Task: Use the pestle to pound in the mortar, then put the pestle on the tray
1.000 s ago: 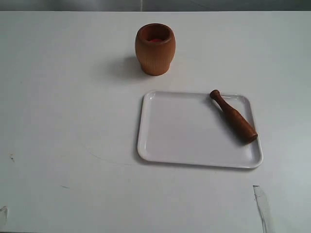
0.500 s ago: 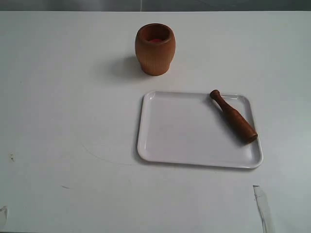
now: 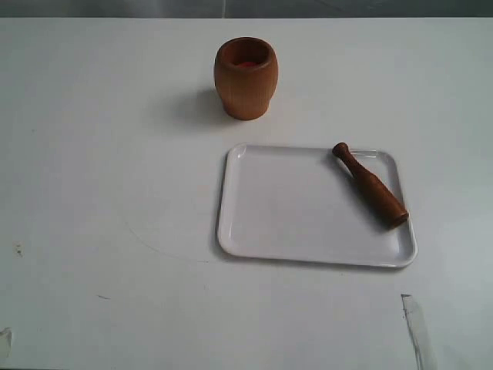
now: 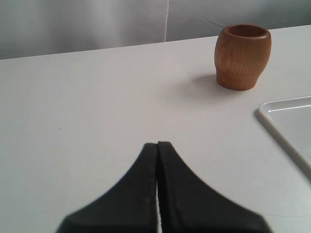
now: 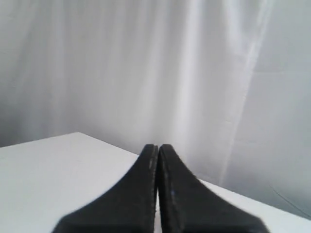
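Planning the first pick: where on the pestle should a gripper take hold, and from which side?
Probably the tapering shaft nearer the knob of the pestle, from straight above, jaws turned to close across its diagonal. It lies flat on the tray, so only the top is open, and that grip leaves the thick end free for the mortar.

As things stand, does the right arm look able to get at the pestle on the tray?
Probably yes: the pestle lies uncovered on the right side of the tray, nothing over it, the mortar standing well apart. The right pincer is shut and would have to open first.
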Robot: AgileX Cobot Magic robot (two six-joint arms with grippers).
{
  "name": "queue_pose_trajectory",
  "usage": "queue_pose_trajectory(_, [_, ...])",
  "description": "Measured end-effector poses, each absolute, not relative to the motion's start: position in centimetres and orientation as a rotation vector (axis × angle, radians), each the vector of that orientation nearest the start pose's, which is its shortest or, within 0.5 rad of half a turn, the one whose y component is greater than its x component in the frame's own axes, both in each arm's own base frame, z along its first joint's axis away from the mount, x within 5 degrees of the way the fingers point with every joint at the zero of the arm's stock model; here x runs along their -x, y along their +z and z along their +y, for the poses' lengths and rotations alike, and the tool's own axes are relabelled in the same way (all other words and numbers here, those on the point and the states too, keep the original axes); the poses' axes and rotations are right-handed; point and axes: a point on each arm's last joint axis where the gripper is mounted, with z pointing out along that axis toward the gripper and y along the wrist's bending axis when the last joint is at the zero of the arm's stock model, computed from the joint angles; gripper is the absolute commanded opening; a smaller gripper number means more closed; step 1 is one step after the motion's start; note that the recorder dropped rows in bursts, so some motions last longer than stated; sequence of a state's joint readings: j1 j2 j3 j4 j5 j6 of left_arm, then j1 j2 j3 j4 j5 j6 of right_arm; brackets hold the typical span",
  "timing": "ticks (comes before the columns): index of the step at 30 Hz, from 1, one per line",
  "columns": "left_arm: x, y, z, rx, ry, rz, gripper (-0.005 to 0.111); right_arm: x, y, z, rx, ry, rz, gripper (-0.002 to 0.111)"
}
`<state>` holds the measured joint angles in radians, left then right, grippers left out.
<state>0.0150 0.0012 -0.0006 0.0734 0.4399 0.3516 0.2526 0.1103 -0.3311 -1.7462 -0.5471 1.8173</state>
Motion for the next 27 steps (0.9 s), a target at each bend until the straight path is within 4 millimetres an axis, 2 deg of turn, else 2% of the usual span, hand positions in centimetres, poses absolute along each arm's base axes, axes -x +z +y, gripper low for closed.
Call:
queue_pose_trajectory(5, [-5.1,17.4,0.4,-0.367,0.320,1.901,0.000,-4.1,27.6,4.4,0.412,0.465,1.414,0.000])
queue_pose_trajectory(8, [-5.1,17.4,0.4,-0.367,0.320,1.901,0.000,-4.7,26.6,3.8,0.344,0.414,1.448,0.000])
queue_pose_trajectory(21, [-5.1,17.4,0.4,-0.367,0.320,1.901,0.000,-5.3,26.8,2.5,0.197,0.322,1.437,0.000])
queue_pose_trajectory(27, [-5.1,17.4,0.4,-0.367,0.320,1.901,0.000,-5.4,26.8,2.3,0.120,0.360,1.442,0.000])
